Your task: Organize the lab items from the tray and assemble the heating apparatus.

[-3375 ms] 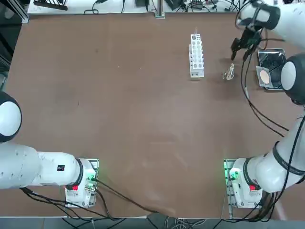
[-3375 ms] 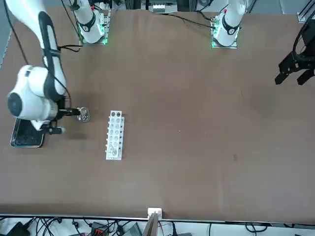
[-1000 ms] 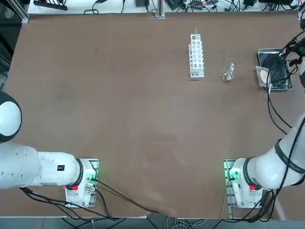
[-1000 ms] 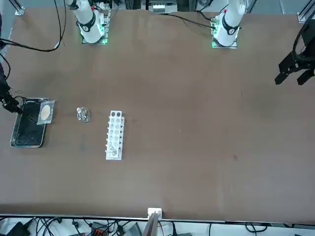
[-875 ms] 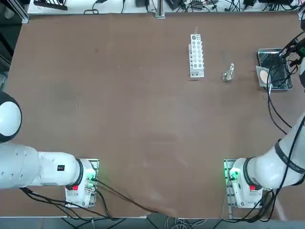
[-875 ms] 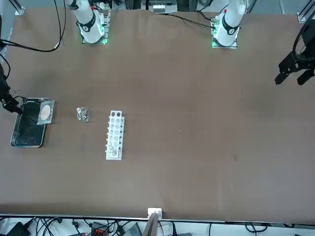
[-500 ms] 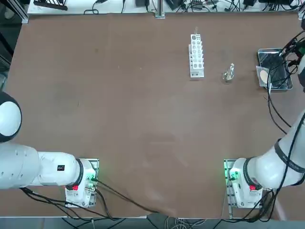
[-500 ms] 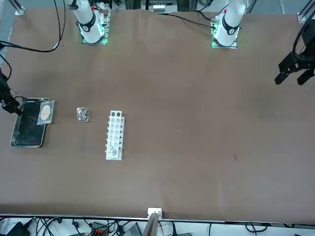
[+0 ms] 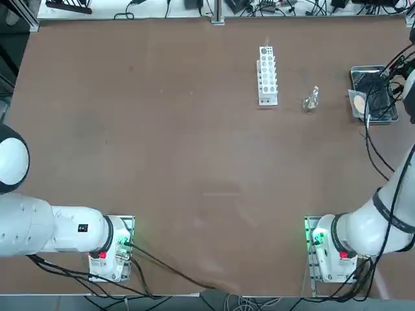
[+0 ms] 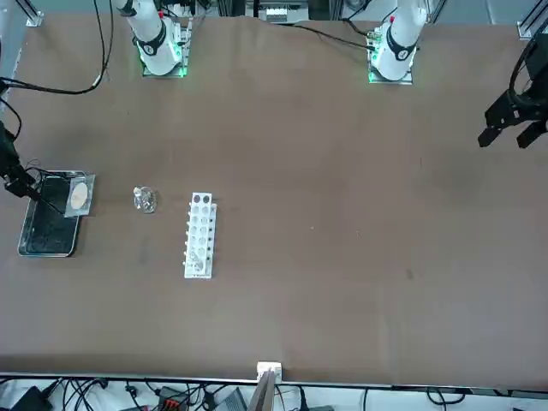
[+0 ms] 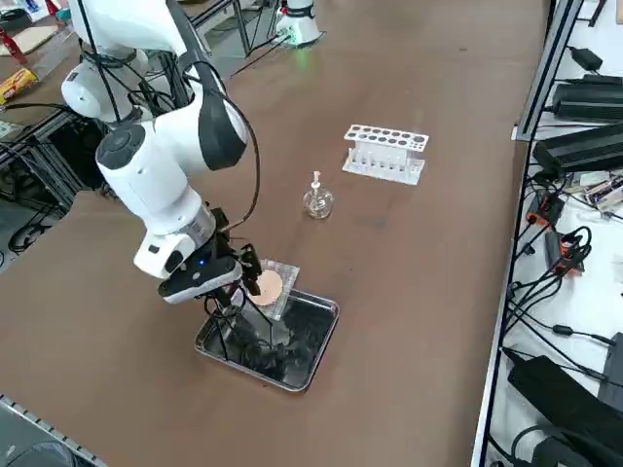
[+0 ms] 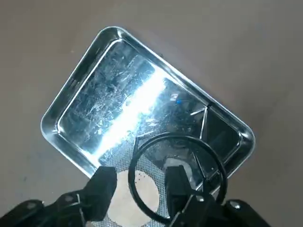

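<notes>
The shiny metal tray [image 12: 71,87] sits near the table's right edge [image 9: 375,67] [image 11: 319,345]. In it stands the black wire tripod [image 12: 189,138], its legs [image 11: 238,331] reaching down to the tray floor. My right gripper [image 12: 139,191] [image 11: 234,297] hovers over the tray, open. One finger is inside the tripod's ring and one outside, with the ring wire between them untouched. The grey mesh with tan centre [image 11: 268,285] [image 9: 358,102] lies tilted over the tray's rim, on the side toward the burner. The clear glass burner [image 9: 312,99] [image 11: 316,199] stands upright on the table between tray and rack.
A white test-tube rack [image 9: 266,76] [image 11: 385,153] lies beyond the burner, further toward the table's middle. The table edge runs close beside the tray. Cables trail from my wrist [image 10: 15,181] across the tray.
My gripper left the burner on the table and moved over the tray. In the last second it has barely shifted.
</notes>
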Controlling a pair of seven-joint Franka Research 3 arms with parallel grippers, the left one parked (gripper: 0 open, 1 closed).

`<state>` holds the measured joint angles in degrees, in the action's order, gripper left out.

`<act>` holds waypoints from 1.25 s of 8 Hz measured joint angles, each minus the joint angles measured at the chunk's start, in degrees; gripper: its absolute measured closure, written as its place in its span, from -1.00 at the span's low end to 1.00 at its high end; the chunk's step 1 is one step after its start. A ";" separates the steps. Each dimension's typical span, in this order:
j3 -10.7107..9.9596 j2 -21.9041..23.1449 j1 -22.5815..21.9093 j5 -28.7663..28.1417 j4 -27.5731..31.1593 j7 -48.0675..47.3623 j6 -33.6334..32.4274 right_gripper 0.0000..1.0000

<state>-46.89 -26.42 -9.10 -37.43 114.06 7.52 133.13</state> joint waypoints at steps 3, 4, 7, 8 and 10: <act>0.08 -1.82 0.00 -1.91 -0.49 0.07 0.00 -0.21; 0.08 -1.99 0.01 -1.96 -0.57 0.07 0.00 -0.15; 0.08 -2.16 0.08 -2.04 -0.60 0.08 0.00 0.06; 0.08 -2.17 0.08 -2.05 -0.62 0.08 0.00 0.12; 0.08 -2.17 0.08 -2.05 -0.69 0.08 -0.02 0.21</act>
<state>-46.81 -28.59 -9.03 -39.48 113.38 7.60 133.11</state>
